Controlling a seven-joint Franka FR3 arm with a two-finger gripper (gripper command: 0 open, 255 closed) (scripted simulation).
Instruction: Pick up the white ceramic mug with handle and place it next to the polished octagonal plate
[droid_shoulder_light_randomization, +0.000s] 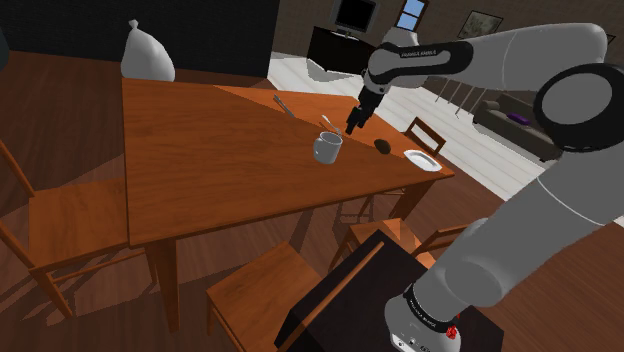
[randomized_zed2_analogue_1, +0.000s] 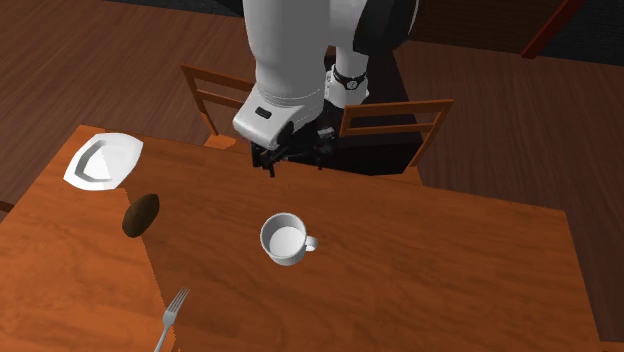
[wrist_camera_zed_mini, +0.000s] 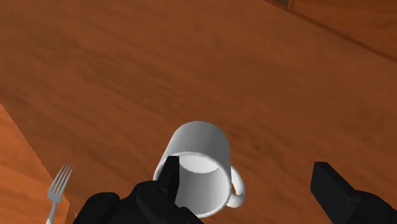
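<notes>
Hand (wrist_camera_zed_mini: 247, 170) wide open, empty, hovers over mug (droid_shoulder_light_randomization: 326, 148). Mug upright on bench (droid_shoulder_light_randomization: 200, 150), well apart from plate (droid_shoulder_light_randomization: 422, 160); pick & place both left to do.

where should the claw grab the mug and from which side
Probably best to take the mug by its wall at the rim, coming straight down from above: it stands upright with its mouth open, so one finger can go inside and one outside. Choose the wall away from the handle, which sticks out toward the second exterior view's right. The open claw hangs close by.
</notes>
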